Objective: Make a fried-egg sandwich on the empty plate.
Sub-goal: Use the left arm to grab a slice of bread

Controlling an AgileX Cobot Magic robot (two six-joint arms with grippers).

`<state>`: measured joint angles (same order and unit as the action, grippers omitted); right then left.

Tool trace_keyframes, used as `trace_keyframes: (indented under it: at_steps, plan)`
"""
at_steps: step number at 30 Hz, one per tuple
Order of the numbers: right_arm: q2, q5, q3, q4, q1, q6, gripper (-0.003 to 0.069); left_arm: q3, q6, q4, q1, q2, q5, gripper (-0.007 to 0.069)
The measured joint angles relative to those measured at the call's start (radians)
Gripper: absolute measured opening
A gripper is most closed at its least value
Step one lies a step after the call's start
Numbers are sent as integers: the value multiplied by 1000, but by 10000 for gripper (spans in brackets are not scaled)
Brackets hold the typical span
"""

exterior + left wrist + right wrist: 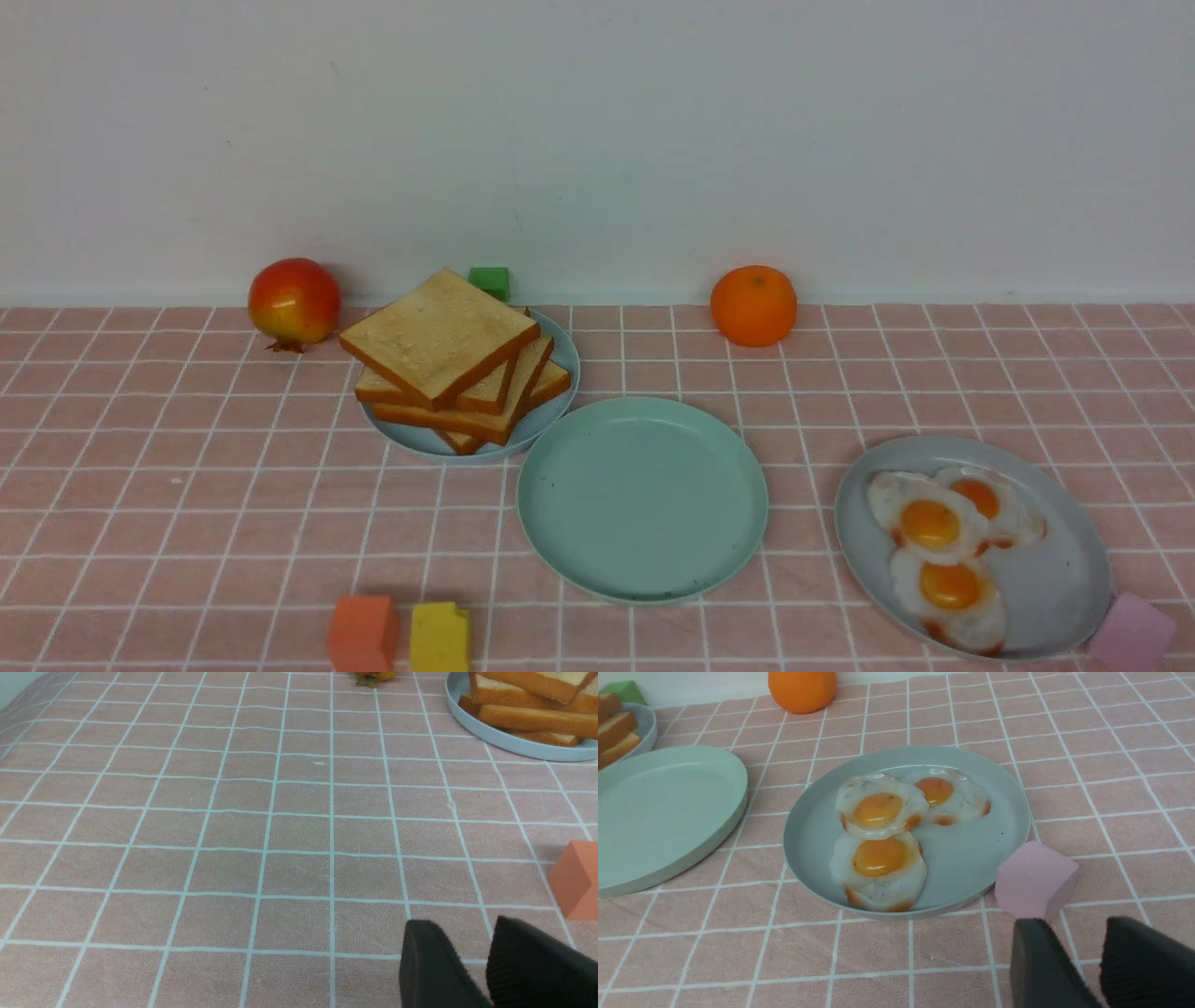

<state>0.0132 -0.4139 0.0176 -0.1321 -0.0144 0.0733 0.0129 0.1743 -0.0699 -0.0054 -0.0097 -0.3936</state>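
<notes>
While neither arm holds anything, the left end effector (462, 927) stands narrowly parted just over the pink tiled table (261, 826), near an orange block (577, 882). The right end effector (1073, 927) shows the same small gap, just beside a pink block (1034, 879).

The mint-green plate (642, 499) lies bare between the toast pile (453, 364) and the fried eggs (878, 812), so I'd judge the first slice comes next. The top slice (439, 331) sits skewed. The left arm should pinch its overhanging corner, lift straight up so the lower slices stay put, and lay it flat at the plate's centre.
</notes>
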Motion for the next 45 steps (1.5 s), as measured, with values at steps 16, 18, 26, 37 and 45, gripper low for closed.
trace_keyframes:
  at_steps: [16, 18, 26, 37, 45]
  plan:
    - [0, 0, 0, 0, 0, 0, 239, 0, 0, 0, 0, 0, 0, 240]
    - [0, 0, 0, 0, 0, 0, 239, 0, 0, 0, 0, 0, 0, 240]
    - [0, 0, 0, 0, 0, 0, 239, 0, 0, 0, 0, 0, 0, 240]
    - [0, 0, 0, 0, 0, 0, 239, 0, -2, -8, 0, 0, 0, 240]
    - [0, 1, 0, 1, 0, 0, 239, 0, -2, -18, 0, 0, 3, 240]
